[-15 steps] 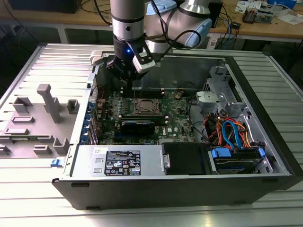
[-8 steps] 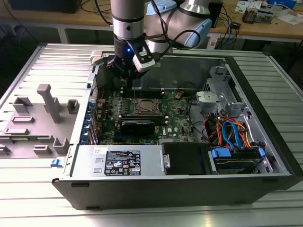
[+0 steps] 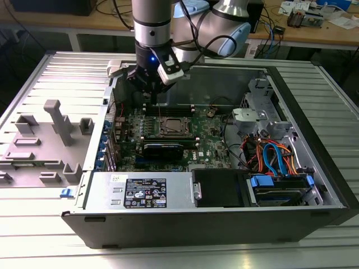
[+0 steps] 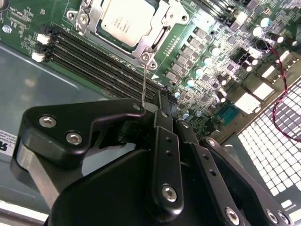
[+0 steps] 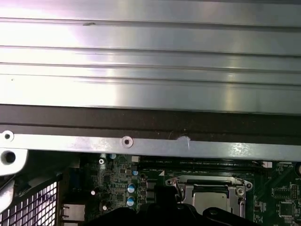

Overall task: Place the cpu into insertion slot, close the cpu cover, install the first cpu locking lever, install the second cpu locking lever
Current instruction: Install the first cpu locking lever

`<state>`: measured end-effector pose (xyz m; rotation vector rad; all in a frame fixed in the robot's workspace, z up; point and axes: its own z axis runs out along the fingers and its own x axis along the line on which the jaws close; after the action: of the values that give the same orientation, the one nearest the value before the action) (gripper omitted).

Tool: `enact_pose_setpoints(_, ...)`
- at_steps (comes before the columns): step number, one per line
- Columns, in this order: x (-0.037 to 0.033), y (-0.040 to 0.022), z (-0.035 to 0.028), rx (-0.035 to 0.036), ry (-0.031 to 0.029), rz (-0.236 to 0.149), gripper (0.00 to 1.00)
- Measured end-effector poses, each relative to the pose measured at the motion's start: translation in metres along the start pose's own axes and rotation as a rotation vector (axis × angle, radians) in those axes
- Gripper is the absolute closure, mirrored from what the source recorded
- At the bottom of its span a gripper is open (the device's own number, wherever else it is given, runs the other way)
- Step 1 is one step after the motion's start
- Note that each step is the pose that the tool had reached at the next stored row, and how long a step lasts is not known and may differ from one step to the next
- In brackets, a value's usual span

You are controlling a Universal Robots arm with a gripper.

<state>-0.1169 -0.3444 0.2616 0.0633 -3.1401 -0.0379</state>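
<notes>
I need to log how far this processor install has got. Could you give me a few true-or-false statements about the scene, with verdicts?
1. The chip sits in its socket on the green board. True.
2. The claw hangs over a bundle of coloured cables. False: it hangs over the board by the long memory slots, beside the socket.
3. A thin metal lever rises from the socket's corner up to the claw. True.
4. The computer case has its side panel on. False: it lies open with its insides exposed.
5. The metal cover frame stands tilted up off the chip. False: it lies flat around the chip.
</notes>
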Motion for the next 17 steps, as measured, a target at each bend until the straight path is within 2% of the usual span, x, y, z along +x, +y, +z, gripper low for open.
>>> enact_pose_setpoints(7, -0.0058, 0.0, 0.0027, 0.0026, -0.0001, 0.0, 0.89)
enact_pose_setpoints(15, -0.0219, -0.0007, 0.0062, 0.005, -0.0001, 0.0, 0.89)
enact_pose_setpoints(17, -0.0238, -0.0008, 0.0064, 0.005, 0.0, 0.0, 0.89)
